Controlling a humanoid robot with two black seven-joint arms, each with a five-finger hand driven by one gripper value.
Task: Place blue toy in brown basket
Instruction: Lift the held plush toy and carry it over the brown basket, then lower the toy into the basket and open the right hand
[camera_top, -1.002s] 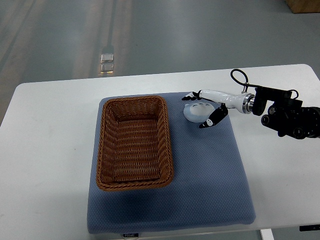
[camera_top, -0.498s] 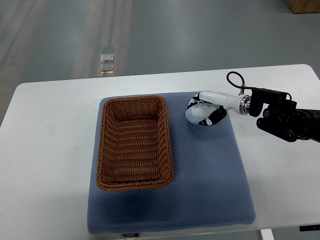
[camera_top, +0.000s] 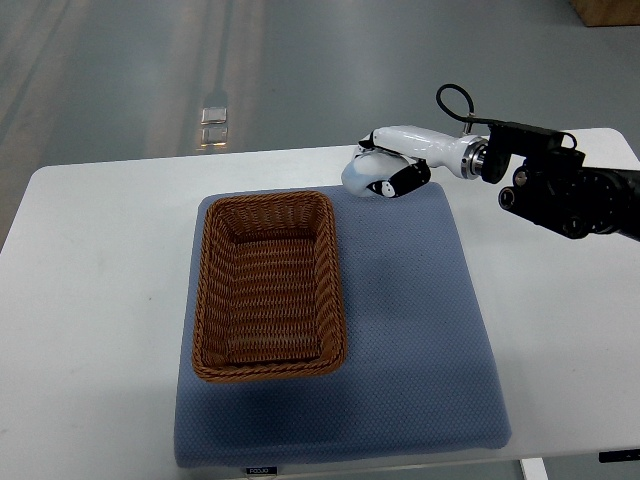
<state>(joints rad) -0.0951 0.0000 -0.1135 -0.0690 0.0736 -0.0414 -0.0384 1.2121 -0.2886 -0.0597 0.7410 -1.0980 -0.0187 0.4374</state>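
Curled fingers (camera_top: 403, 182) of the right hand (camera_top: 392, 165) wrap the blue toy (camera_top: 358, 175), holding it above the far edge of the blue mat (camera_top: 420, 330), just past the far right corner of the brown basket (camera_top: 268, 285). The toy's pale rounded body shows on the left of the hand, below the white palm, with the black-tipped fingers closed against its right and near side.

Going from the left: the white table (camera_top: 90, 330) carries everything, and its left part is bare. One blue mat lies on it, reaching the table's near edge, with a small label on its near border. One brown basket, a woven rectangular one, stands on the left half of the mat, its long sides running from the far edge toward the near edge. Only its woven floor shows inside; nothing lies in it. The right half of the mat is bare fabric.

One blue toy is in view, and it is in the hand, not in the basket. One robot arm (camera_top: 560, 190) is in view, the right one, coming in from the right edge over the table's far right corner, with a white forearm shell, a metal wrist ring, dark joints and a looped black cable above the wrist.
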